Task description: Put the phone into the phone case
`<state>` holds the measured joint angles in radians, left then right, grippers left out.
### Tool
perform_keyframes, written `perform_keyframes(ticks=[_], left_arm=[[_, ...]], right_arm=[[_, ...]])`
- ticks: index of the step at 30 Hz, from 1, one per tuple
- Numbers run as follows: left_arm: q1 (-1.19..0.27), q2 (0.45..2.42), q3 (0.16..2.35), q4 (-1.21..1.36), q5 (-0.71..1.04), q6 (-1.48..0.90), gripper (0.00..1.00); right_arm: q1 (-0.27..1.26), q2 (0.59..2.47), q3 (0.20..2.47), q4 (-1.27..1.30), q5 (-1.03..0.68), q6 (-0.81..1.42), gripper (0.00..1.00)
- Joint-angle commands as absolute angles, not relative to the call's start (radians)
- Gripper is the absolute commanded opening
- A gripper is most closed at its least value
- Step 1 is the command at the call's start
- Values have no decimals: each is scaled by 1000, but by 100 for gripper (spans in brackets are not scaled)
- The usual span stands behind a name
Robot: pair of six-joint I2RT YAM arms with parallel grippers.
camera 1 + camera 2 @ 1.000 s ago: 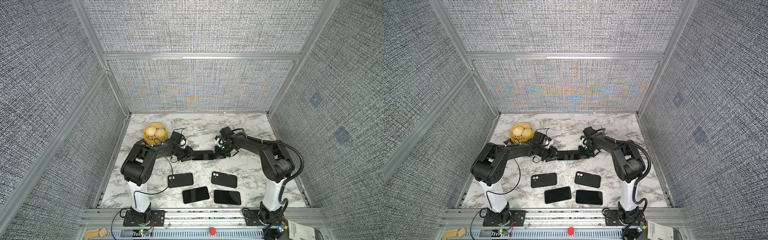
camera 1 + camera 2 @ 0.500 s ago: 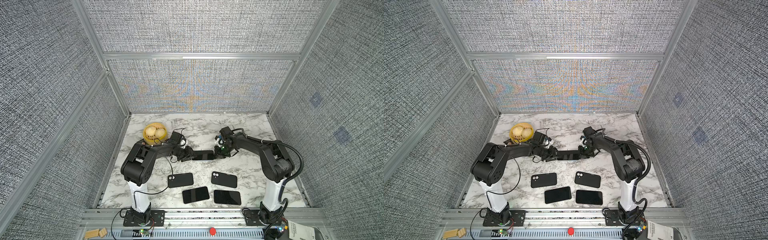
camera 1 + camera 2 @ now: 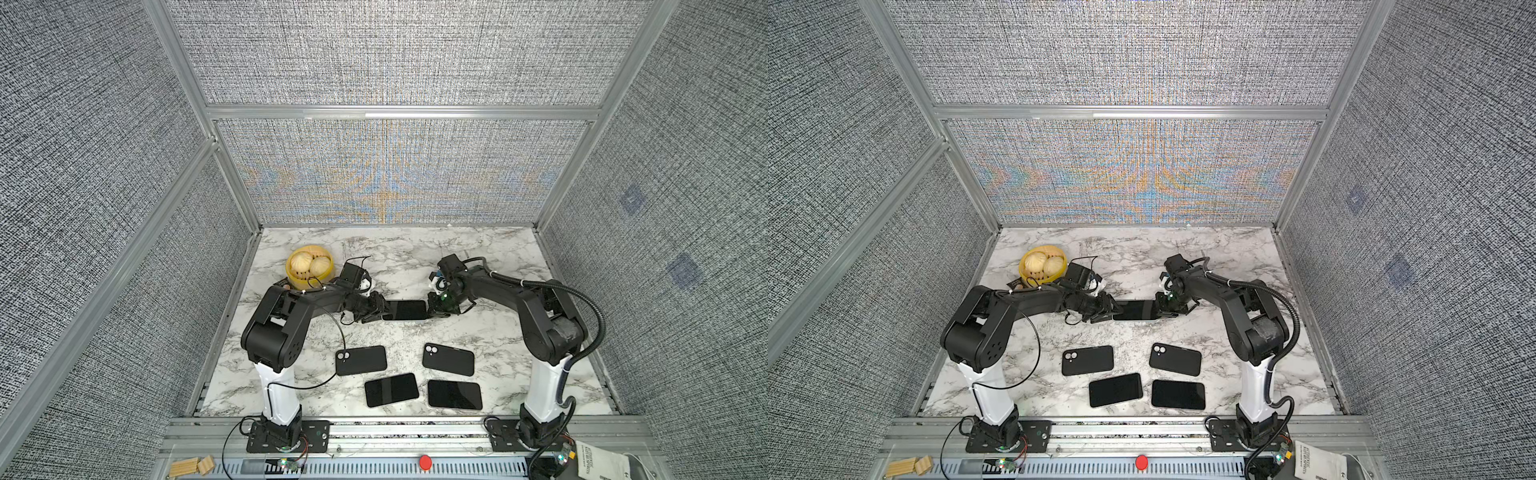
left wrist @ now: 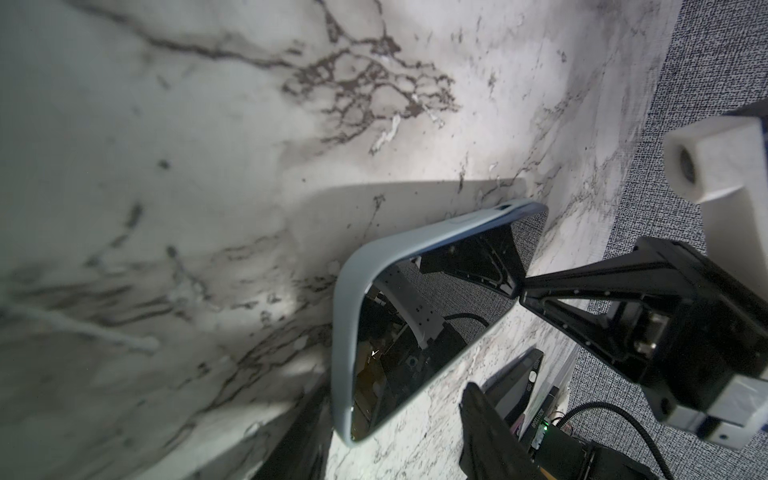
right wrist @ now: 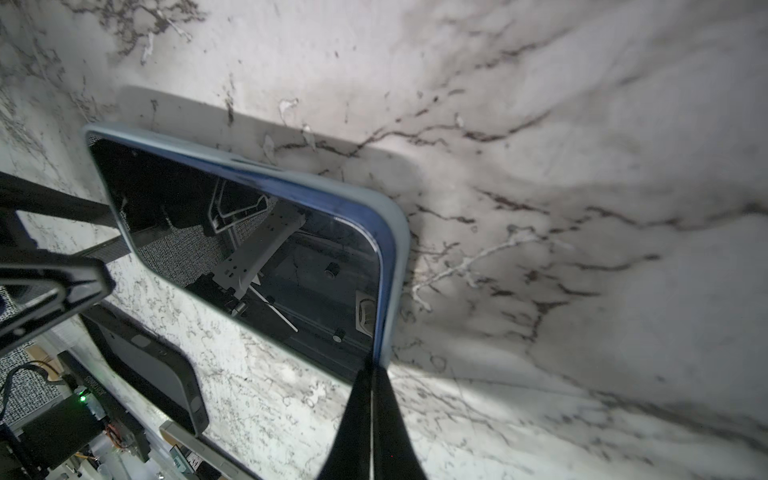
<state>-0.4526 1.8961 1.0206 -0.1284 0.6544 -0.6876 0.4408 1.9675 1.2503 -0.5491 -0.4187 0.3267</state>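
Phone (image 3: 405, 309) lies flat, screen up, near the middle of the marble surface (image 3: 415, 257), long side running left to right between the two grippers. The pale blue-grey phone case (image 4: 345, 311) rims it. In the right wrist view a darker blue band shows between the glass and that rim along one long side, so the phone seems not quite seated there.

The right gripper (image 5: 372, 374) has its jaws closed together on nothing, and the joined tips touch the case's rim at a corner of the phone's right end. The left gripper (image 3: 376, 311) sits at the phone's left end with its jaws partly spread, a finger (image 4: 486, 428) to either side of that end; one finger is against the case, but nothing is clamped.

Nearer the front edge, well apart from the grippers, two dark slabs (image 3: 360, 360) (image 3: 449, 360) lie backs up with camera lenses showing. Just in front of them are two more phones (image 3: 391, 389) (image 3: 455, 394), screens up. A yellow basket (image 3: 309, 282) holding buns stands at the back left, behind the left arm.
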Motion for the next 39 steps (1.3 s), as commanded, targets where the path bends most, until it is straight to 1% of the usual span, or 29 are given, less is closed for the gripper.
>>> perform_keyframes(ticks=[1,5,13,16,20,26,30,39], left_arm=[[-463,1901,1011,-113,662,-675,52],[-457,1890,1005,-129,628,-668,53],[-435,1834,1015,-238,504,-617,63],[-435,1815,1008,-249,497,-615,64],[-446,1784,980,-232,529,-629,64],[-515,1753,951,-204,561,-668,65],[-550,1758,950,-197,572,-678,65],[-560,1821,992,-183,587,-672,64]], right_arm=[[478,1978,1232,-484,-483,310,7],[472,1912,1246,-534,-446,290,12],[446,1829,1274,-593,-373,236,22],[441,1827,1292,-590,-364,218,28],[435,1851,1325,-581,-365,197,37],[425,1922,1407,-577,-377,172,50],[419,1981,1466,-582,-395,158,53],[412,2053,1494,-565,-440,148,54]])
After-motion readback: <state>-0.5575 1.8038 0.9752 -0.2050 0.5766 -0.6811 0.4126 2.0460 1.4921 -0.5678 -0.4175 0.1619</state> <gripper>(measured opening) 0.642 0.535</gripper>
